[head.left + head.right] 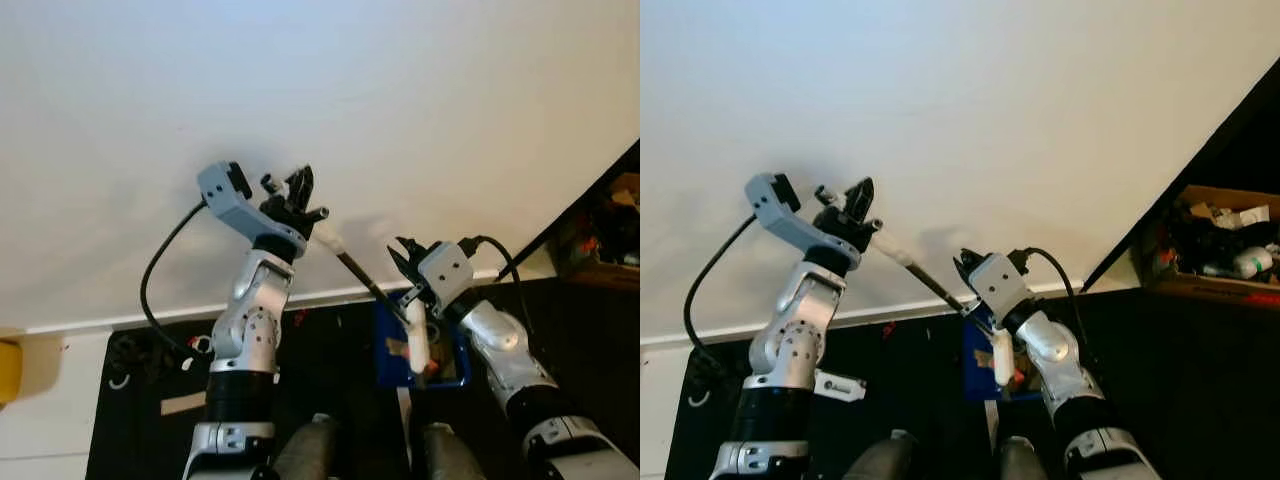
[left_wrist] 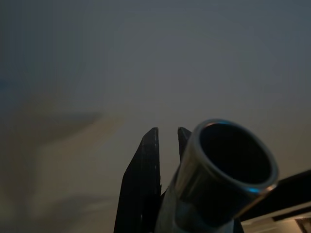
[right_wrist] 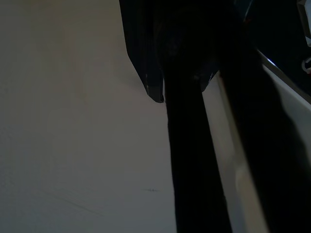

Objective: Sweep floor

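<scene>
Left eye view: nearest the robot, a blue dustpan (image 1: 452, 350) lies on the dark floor (image 1: 330, 360). Just above it, the right end effector (image 1: 410, 272) is clamped on the dustpan's handle (image 1: 355, 270). Farther up, the left end effector (image 1: 300, 195) grips the broom handle's top end against the white wall (image 1: 350, 100). A cardboard box (image 1: 1220, 245) of clutter sits to the right.

white wall (image 1: 320, 100), black floor (image 1: 1200, 370), blue dustpan (image 1: 392, 345), brown cardboard box (image 1: 1225, 240)
</scene>
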Available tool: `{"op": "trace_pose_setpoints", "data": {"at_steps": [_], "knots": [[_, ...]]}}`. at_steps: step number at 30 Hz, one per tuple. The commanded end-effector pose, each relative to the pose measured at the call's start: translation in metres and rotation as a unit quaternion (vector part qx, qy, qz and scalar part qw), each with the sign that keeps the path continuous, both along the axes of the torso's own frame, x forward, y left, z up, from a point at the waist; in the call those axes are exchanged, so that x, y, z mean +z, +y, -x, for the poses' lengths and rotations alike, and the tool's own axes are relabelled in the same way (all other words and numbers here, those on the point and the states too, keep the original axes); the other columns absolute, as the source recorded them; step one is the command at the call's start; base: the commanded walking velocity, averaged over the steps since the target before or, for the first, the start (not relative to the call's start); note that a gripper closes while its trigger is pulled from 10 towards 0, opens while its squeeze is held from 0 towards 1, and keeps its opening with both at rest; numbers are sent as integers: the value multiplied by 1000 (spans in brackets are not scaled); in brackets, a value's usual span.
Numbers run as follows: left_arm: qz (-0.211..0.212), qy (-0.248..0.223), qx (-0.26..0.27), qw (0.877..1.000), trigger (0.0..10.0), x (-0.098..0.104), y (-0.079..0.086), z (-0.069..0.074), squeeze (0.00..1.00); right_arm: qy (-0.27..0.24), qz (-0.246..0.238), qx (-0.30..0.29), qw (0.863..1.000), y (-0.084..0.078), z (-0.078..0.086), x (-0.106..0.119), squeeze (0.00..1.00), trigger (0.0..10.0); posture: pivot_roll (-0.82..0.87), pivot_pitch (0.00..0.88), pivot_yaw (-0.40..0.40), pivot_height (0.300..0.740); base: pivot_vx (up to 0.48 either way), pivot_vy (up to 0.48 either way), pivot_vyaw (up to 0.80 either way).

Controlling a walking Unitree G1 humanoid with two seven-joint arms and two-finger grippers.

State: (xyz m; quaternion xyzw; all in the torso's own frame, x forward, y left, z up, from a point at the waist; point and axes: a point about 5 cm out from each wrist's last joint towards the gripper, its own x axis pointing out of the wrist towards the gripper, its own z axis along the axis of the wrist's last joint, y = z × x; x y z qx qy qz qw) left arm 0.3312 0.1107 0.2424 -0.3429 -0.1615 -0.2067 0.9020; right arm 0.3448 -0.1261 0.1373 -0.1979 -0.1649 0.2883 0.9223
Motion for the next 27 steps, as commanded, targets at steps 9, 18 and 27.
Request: {"op": "trace_pose_setpoints", "data": {"at_steps": [9,18,27], "knots": [[-195,109,39,974,10000,-16,71,44,0,53,-47,2,997,11,15,-29,0,10000,180,387,176,740,0,0,0],[-237,183,97,949,10000,-22,113,74,0,28,-89,-7,996,2,26,-23,0,10000,191,346,195,740,0,0,0],[-301,232,135,915,10000,-42,127,76,0,5,-120,-20,993,-13,35,-12,0,10000,160,296,202,740,0,0,0]]}}
